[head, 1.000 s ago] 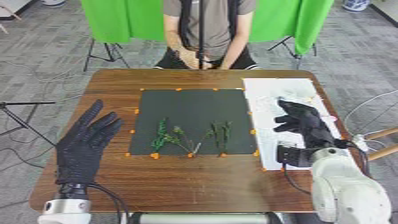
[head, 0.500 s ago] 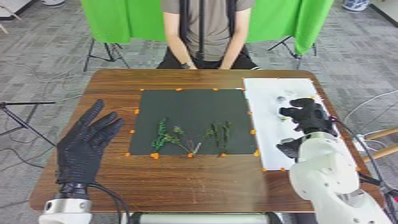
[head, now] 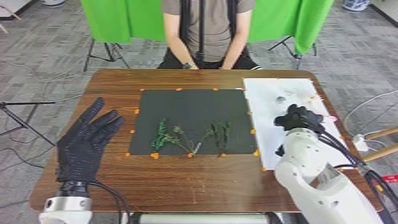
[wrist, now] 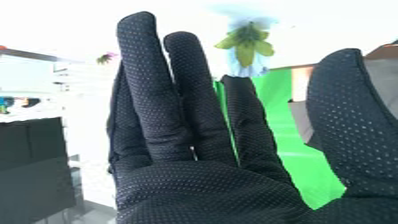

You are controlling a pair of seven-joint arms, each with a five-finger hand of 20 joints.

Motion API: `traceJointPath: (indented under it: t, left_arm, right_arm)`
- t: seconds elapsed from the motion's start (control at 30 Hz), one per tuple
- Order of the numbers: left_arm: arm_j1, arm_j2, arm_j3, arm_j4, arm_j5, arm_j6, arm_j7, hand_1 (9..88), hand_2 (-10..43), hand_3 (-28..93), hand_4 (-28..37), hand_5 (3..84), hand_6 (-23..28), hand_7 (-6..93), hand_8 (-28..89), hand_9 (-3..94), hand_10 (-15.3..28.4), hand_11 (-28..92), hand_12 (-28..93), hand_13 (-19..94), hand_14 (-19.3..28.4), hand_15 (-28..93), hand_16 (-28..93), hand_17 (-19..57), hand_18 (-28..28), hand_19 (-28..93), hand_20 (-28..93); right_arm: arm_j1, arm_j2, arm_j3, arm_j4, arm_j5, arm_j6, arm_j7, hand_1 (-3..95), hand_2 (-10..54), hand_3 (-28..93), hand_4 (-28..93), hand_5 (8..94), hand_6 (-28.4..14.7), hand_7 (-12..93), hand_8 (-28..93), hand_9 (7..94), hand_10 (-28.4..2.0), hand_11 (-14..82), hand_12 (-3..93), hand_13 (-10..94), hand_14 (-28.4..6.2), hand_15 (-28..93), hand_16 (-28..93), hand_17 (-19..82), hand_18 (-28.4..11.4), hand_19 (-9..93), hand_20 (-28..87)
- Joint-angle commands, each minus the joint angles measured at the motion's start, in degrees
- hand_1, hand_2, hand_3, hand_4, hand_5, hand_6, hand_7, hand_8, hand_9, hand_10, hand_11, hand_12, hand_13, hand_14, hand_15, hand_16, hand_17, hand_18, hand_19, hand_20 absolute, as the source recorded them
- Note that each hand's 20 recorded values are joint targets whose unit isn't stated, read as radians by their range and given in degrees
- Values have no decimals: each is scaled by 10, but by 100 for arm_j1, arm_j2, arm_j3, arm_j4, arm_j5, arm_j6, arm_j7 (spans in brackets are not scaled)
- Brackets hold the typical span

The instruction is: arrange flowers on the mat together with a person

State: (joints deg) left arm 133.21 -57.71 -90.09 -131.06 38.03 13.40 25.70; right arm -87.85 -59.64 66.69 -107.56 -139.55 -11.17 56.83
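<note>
— Where are our flowers?
— The green sprigs (head: 163,135) lie on the dark mat (head: 191,110). The pale blue flower (wrist: 246,42) is near the fingertips of our right robot hand (head: 298,120), not gripped.
— And our hands?
— The right is open above the white sheet (head: 265,115); our left robot hand (head: 80,147) is open also.
— What could fail for us?
— If we close too early, or badly aligned, we may push this light flower away.
— What has changed?
— Our right arm has shifted slightly toward the mat; the sprigs stay.
</note>
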Motion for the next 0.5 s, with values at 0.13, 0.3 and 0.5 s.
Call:
traceJointPath:
  t: [0.13, 0.3, 0.5]
  left_arm:
    - [-59, -60, 20, 71, 31, -92, -104, 213, 66, 798, -283, 351, 77, 121, -104, 354, 200, 225, 99, 271, 260, 421, -89, -92, 212, 502, 72]
    - [-118, -30, 57, 89, 36, -111, -117, 214, 66, 797, -283, 351, 77, 121, -103, 354, 200, 224, 99, 271, 260, 422, -88, -92, 212, 501, 73]
    - [-107, -41, 9, 67, 68, -149, -170, 214, 66, 797, -283, 351, 78, 121, -104, 354, 201, 225, 99, 271, 259, 421, -89, -91, 212, 501, 73]
  right_arm:
    - [384, 150, -386, 458, 20, -113, -254, 318, -50, 814, -281, 461, -7, 125, -134, 655, -172, 189, 118, 627, -155, 436, 83, 143, -196, 667, 56]
    - [651, 241, -730, 757, 69, -238, -196, 359, -78, 823, -281, 537, 4, 145, -141, 676, -154, 187, 118, 647, -137, 415, 91, 151, -188, 663, 47]
    - [642, 344, -1017, 885, -351, 96, -255, 480, -95, 758, -282, 714, 17, 153, -76, 807, -110, 148, 165, 743, -93, 346, 156, 194, -168, 682, 30]
